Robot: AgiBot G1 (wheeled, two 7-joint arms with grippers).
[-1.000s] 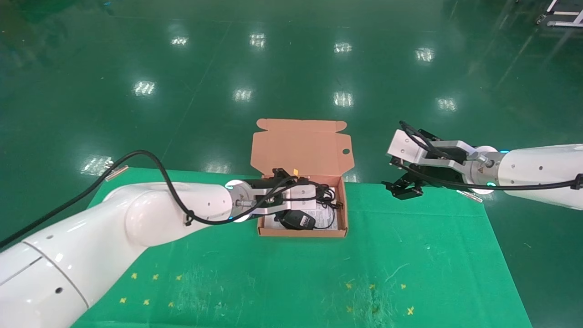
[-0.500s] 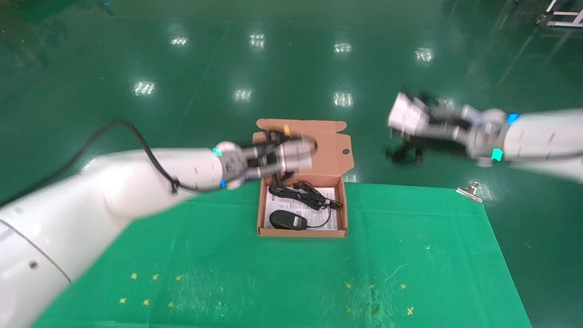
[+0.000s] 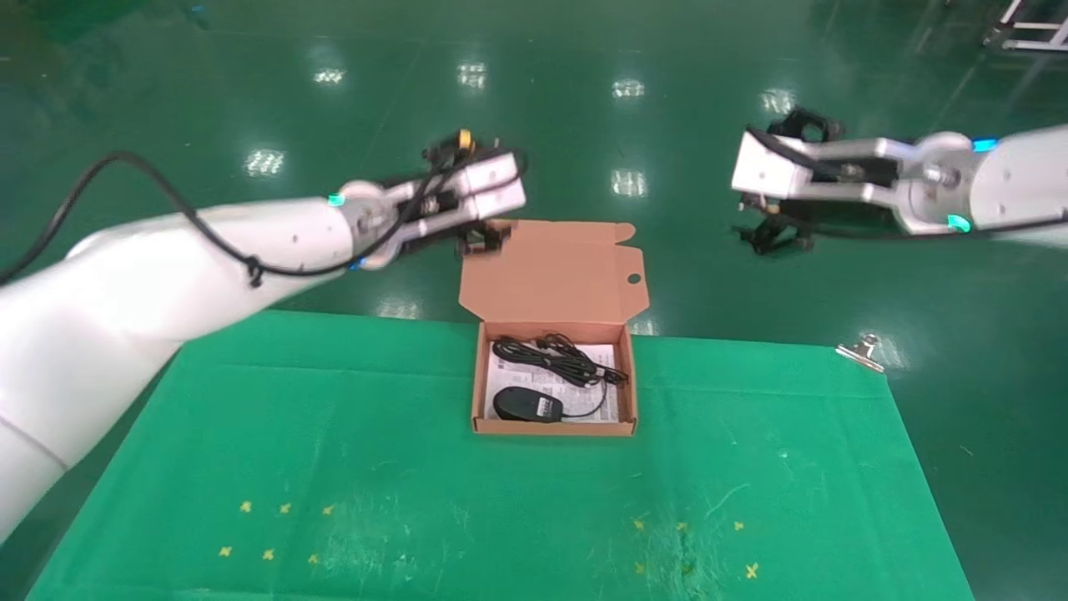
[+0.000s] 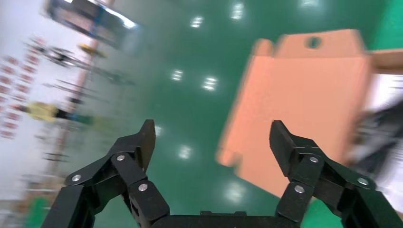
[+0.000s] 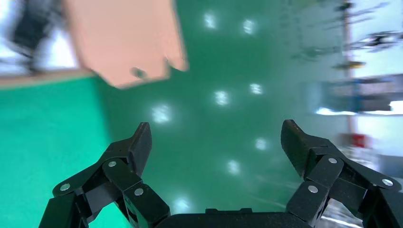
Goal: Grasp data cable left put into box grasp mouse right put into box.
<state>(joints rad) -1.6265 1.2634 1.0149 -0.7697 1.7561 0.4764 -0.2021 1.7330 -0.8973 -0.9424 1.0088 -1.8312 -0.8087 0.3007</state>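
Data cable (image 3: 557, 358) and mouse (image 3: 525, 405) both sit inside the box (image 3: 554, 427), well below and clear of either gripper. Left gripper (image 3: 481, 240) is up in the air over the far left corner of the lid flap (image 3: 553, 269), fingers spread wide with nothing between them, as the left wrist view (image 4: 211, 142) shows. Right gripper (image 3: 776, 236) hangs well off to the far right of the box, out past the table edge, also spread wide and empty per the right wrist view (image 5: 216, 142). From the left gripper outward: flap just under it, then the box tray nearer the robot, cable bundle at the far end of the tray, mouse at the near end, its cord curling toward the right wall. Green cloth (image 3: 417, 467) around it all. My read: both place steps look done and this is the retreat phase. Next move needs nothing gripped, just both arms parked clear without clipping the flap.
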